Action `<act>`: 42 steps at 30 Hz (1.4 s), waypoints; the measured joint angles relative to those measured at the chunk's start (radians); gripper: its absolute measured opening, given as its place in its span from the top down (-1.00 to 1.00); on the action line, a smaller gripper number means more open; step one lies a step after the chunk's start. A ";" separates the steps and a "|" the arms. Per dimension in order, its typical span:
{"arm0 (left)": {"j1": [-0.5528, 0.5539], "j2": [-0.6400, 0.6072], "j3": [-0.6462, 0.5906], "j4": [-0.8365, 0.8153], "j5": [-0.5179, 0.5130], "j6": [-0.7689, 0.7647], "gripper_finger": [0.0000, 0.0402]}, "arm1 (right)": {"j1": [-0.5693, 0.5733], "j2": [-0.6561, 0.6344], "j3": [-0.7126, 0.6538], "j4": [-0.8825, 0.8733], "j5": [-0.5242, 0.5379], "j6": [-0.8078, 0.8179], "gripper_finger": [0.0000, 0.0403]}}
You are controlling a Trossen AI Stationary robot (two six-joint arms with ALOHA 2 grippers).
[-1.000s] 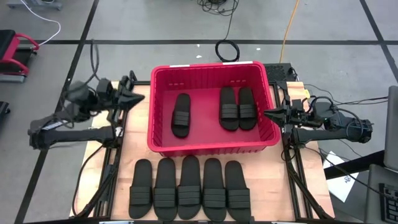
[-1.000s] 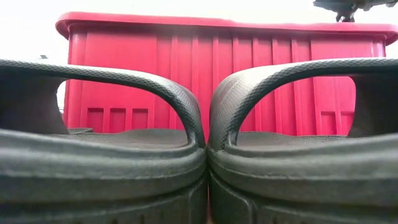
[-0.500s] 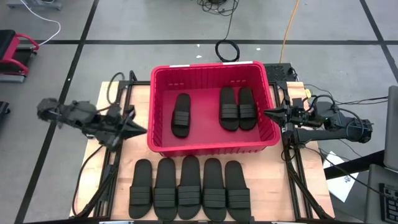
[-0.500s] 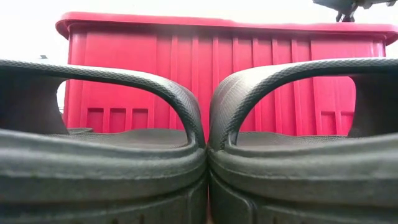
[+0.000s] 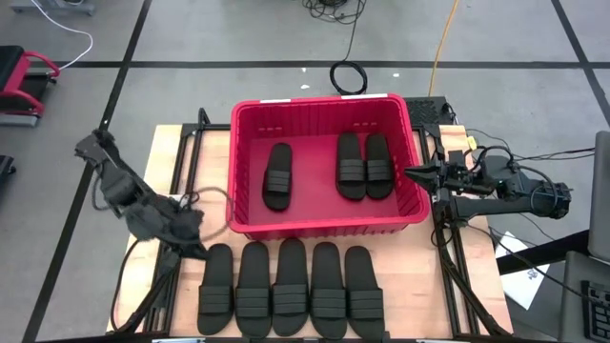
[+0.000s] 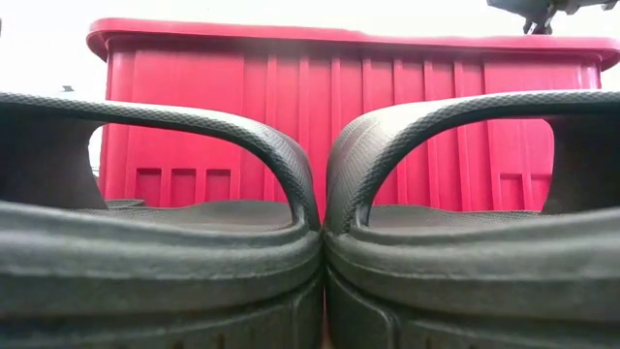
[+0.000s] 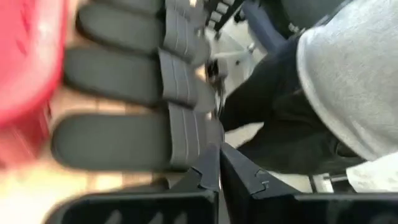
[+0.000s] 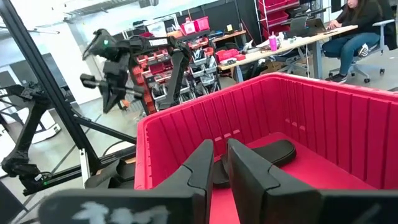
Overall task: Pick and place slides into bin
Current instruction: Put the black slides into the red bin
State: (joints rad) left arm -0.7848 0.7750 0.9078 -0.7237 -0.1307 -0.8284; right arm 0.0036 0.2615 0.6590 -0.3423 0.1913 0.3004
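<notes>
Swinging down from beside the bin's left wall, the left gripper (image 5: 195, 250) now hangs at the bin's front left corner, just over the heel end of the leftmost slide (image 5: 215, 289) in the front row. Its jaws are pressed together and carry nothing; in the left wrist view the fingertips (image 7: 217, 163) meet just off the ribbed strap of the nearest slide (image 7: 134, 140), not around it. Five slides (image 5: 291, 288) lie side by side on the table in front of the red bin (image 5: 250, 221), soles touching. Three more rest inside the bin: one alone (image 5: 277, 176) toward its left, a pair (image 5: 364, 165) toward its right. Level with the bin's right rim, the right gripper (image 5: 412, 173) has not shifted; its jaws stand barely apart, empty, pointing into the bin over the rim. A seated person (image 8: 356, 25) works at a desk far behind the bin.
</notes>
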 joint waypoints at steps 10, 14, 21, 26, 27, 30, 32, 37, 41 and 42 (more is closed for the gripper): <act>-0.086 0.000 -0.191 0.058 0.062 -0.164 0.41 | 0.000 0.000 0.000 0.000 -0.002 -0.002 0.80; -0.088 0.007 -0.259 0.130 0.125 -0.208 0.11 | 0.000 0.000 0.000 0.002 -0.006 0.001 0.80; -0.087 0.008 -0.374 0.326 0.207 -0.224 -0.30 | 0.000 0.000 0.000 0.001 -0.008 0.002 0.80; -0.088 0.011 -0.484 0.410 0.204 -0.294 -0.48 | 0.000 0.000 0.000 0.001 -0.008 0.029 0.80; -0.088 0.011 -0.505 0.458 0.202 -0.309 -0.51 | 0.000 0.000 0.000 0.001 -0.008 0.028 0.80; -0.088 0.020 -0.563 0.561 0.201 -0.331 -0.54 | 0.000 0.000 0.000 0.001 -0.008 0.032 0.80; -0.087 0.035 -0.588 0.600 0.200 -0.330 -0.53 | 0.000 0.000 0.000 0.001 -0.008 0.032 0.80; -0.087 0.105 -0.615 0.687 0.198 -0.284 -0.45 | 0.000 0.000 0.000 0.001 -0.008 0.032 0.80; -0.088 0.176 -0.625 0.767 0.212 -0.274 -0.38 | 0.000 0.000 0.000 0.001 -0.008 0.032 0.80; -0.089 0.196 -0.625 0.780 0.218 -0.274 -0.37 | 0.000 0.000 0.000 0.001 -0.008 0.032 0.80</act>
State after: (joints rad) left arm -0.8743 0.9707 0.2823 0.0568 0.0877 -1.1021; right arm 0.0036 0.2615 0.6590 -0.3412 0.1837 0.3328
